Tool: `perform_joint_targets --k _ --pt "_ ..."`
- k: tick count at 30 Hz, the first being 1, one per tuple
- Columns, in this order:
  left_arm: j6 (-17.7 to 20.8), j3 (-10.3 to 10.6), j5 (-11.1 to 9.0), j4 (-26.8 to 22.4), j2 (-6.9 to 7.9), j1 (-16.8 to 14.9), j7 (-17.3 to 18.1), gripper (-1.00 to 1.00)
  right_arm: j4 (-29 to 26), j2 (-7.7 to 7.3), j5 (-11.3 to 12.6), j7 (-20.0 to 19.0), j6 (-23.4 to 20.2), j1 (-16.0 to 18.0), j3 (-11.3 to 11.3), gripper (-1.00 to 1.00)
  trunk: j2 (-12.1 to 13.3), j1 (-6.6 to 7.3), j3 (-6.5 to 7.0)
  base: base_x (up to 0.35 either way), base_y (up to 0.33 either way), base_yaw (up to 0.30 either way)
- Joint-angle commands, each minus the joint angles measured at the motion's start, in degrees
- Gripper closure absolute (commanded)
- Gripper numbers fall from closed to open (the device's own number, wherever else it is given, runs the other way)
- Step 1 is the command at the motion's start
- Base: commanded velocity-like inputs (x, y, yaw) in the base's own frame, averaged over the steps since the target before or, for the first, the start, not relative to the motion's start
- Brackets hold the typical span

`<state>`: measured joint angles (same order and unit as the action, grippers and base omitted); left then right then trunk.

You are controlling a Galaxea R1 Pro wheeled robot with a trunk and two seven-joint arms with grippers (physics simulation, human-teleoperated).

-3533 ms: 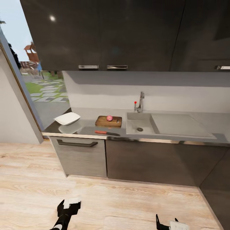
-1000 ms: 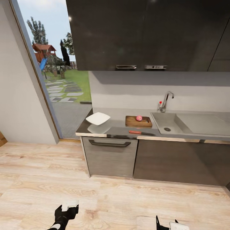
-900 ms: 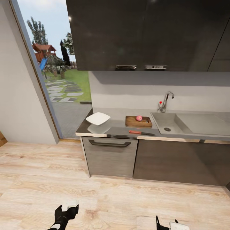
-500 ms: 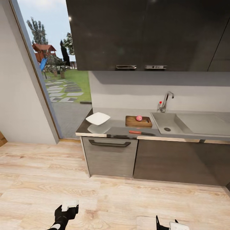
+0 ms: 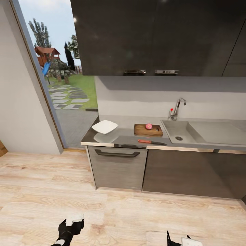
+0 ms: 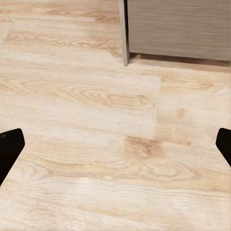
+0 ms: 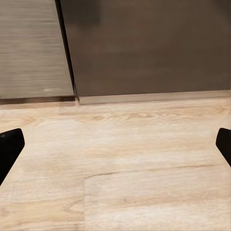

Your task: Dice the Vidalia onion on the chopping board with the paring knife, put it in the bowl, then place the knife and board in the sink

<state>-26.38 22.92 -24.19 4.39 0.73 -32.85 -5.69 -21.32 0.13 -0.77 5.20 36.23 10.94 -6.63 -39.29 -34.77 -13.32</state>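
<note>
A long glossy grey steel countertop [image 5: 126, 139] ran across dark grey cabinets, one of them with a black bar handle [image 5: 117, 153]. On it sat one white shallow squarish bowl [image 5: 105, 126] at the window end, one dark brown wooden chopping board [image 5: 148, 130] beside it, and one small round pink onion [image 5: 148, 126] resting on the board. One paring knife with an orange-red handle and dark blade [image 5: 151, 141] lay on the counter just in front of the board, apart from it. Its long axis ran along the counter's front edge, the handle toward the bowl and the blade tip toward the sink. The board's long side also ran along the counter. One rectangular grey steel sink [image 5: 180, 131] with a round dark drain lay just beyond the board, below an angular chrome tap [image 5: 177, 108].

Two grippers hung low over the pale wooden floor [image 5: 112, 212], well away from the counter. The left gripper [image 6: 115, 147] and the right gripper [image 7: 115, 147] each had their black fingertips spread wide, holding nothing.
</note>
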Motion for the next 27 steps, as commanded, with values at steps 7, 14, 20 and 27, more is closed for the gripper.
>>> perform_joint_targets --k 7,14,20,27 --pt "-0.30 0.50 -0.25 0.18 -0.06 -0.04 -0.12 -1.00 0.05 -0.04 -0.11 0.16 0.15 0.04 -0.04 -1.00 -0.07 -0.01 -0.08 0.000 0.000 0.000" --pt "-0.30 0.50 -0.27 0.18 -0.05 -0.04 -0.12 -1.00 0.05 -0.05 -0.11 0.16 0.19 0.04 -0.05 -1.00 -0.07 -0.01 -0.08 0.000 0.000 0.000" --pt "-0.33 0.53 -0.28 0.18 -0.03 -0.06 -0.12 -1.00 0.01 0.02 -0.11 0.16 0.30 0.04 -0.05 -1.00 -0.07 -0.01 -0.08 0.000 0.000 0.000" --pt "-0.31 0.47 -0.27 0.18 -0.03 -0.05 -0.12 -1.00 0.03 0.04 -0.11 0.16 0.25 0.04 -0.04 -1.00 -0.07 -0.01 -0.08 0.000 0.000 0.000"
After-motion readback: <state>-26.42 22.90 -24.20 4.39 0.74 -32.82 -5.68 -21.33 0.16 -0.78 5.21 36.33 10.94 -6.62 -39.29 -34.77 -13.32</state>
